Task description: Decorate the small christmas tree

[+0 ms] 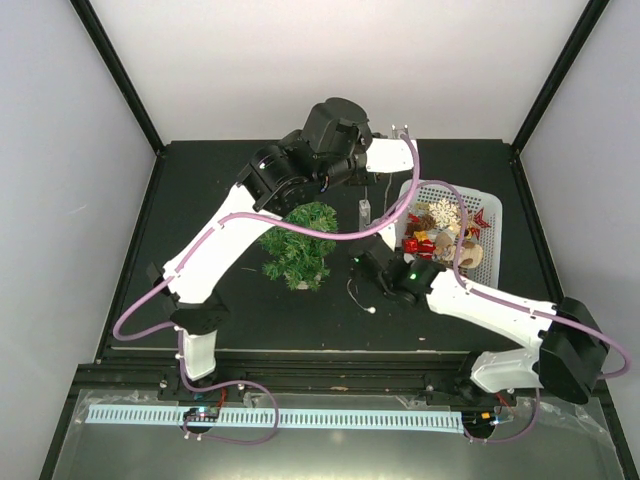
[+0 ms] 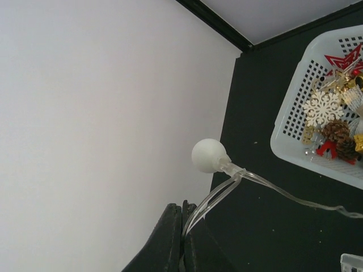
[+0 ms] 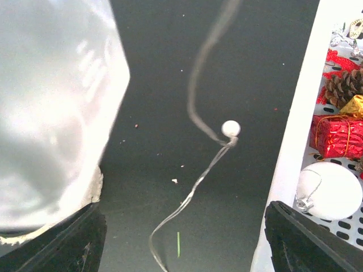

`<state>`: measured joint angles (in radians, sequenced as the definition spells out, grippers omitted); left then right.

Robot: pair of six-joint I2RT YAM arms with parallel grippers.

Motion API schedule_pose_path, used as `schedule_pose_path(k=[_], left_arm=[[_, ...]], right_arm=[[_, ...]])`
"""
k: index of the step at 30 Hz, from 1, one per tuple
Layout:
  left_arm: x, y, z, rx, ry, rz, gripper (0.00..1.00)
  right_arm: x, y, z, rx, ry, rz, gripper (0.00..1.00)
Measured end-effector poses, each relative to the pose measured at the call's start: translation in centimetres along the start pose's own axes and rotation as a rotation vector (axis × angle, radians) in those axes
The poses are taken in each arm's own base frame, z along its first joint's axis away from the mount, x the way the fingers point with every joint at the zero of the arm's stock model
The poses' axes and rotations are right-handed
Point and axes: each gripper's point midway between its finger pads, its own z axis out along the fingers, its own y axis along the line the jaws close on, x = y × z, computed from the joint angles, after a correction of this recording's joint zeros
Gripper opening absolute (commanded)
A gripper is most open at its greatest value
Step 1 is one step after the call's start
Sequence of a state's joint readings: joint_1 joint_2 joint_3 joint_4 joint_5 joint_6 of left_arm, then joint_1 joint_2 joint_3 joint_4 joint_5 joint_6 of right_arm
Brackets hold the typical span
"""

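And here's the centrepiece: the miniature bushy dark-green artificial fir (image 1: 300,240), upright on its small round white pot (image 1: 312,281), in the middle of the black tabletop (image 1: 200,200) between the two arms. By the look of it, it's light and top-heavy, with soft, springy needles that give under any push, so one nudge could tip it. The place to steady it is down low, at the pot, never by the branch tips.

Over the far side of the tree, the left gripper (image 2: 181,218) has its fingers pressed together, pinching a thin clear-wire light string (image 2: 266,184) just below a round white bulb (image 2: 207,156). That wire looks slick and floppy, and likely to snag on the needles.

Just right of the pot, the right gripper (image 3: 181,226) has its fingers spread wide, with nothing between them. Another small bulb (image 3: 231,128) and a loop of wire lie on the table ahead of it. A blurred white mass (image 3: 57,102) crowds its left side, too close to identify.

Further right sits the white plastic mesh basket (image 1: 492,215), loaded with pine cones, red and gold parcels and a snowflake.
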<state>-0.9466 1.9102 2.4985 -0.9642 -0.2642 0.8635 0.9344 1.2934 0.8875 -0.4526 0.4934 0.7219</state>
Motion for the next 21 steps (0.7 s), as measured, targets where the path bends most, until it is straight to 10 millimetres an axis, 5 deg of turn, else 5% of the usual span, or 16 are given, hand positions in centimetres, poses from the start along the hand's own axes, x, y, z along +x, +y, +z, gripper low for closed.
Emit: schedule_pose_path(k=[21], left_arm=[[-1.6, 1.2, -2.7, -0.067, -0.022, 0.057, 0.02]], right_arm=[[-2.7, 1.0, 4.0, 0.017, -0.009, -0.027, 0.75]])
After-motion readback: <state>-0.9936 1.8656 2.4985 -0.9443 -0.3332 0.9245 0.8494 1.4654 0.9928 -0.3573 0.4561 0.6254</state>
